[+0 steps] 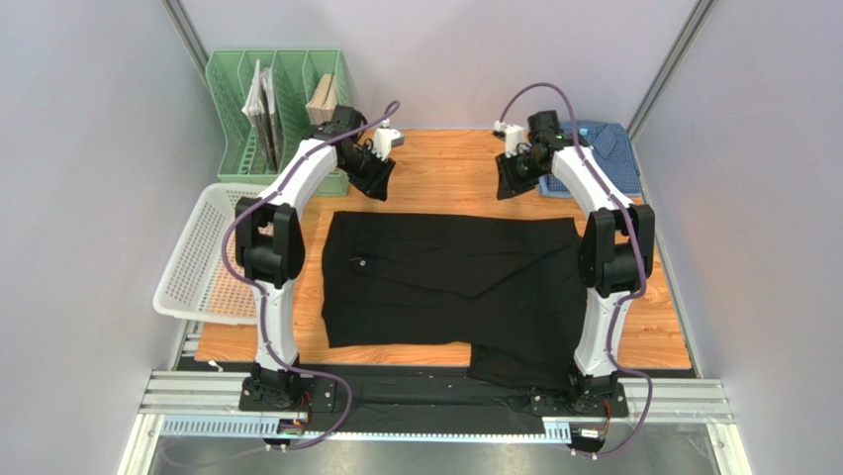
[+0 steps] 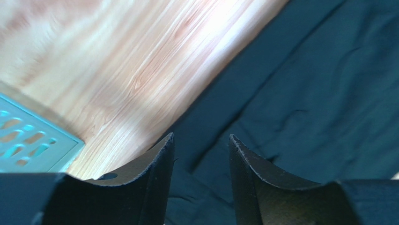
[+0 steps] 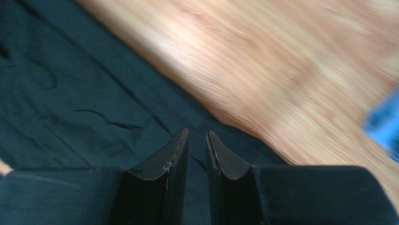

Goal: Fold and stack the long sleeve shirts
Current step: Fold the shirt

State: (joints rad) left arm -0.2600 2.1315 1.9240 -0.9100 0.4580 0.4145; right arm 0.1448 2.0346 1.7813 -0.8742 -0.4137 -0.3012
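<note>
The black long sleeve shirt lies spread flat on the wooden table, and its lower hem hangs over the near edge. The blue checked shirt sits folded at the back right corner; a blurred blue patch of it shows in the right wrist view. My left gripper hovers over the black shirt's far left corner, its jaws open and empty. My right gripper hangs over the far right edge of the black cloth, its jaws a narrow gap apart with nothing between them.
A green file rack holding booklets stands at the back left, and its base shows near the left fingers. A white mesh basket sits on the table's left side, jutting past its edge. Bare wood runs between the two grippers.
</note>
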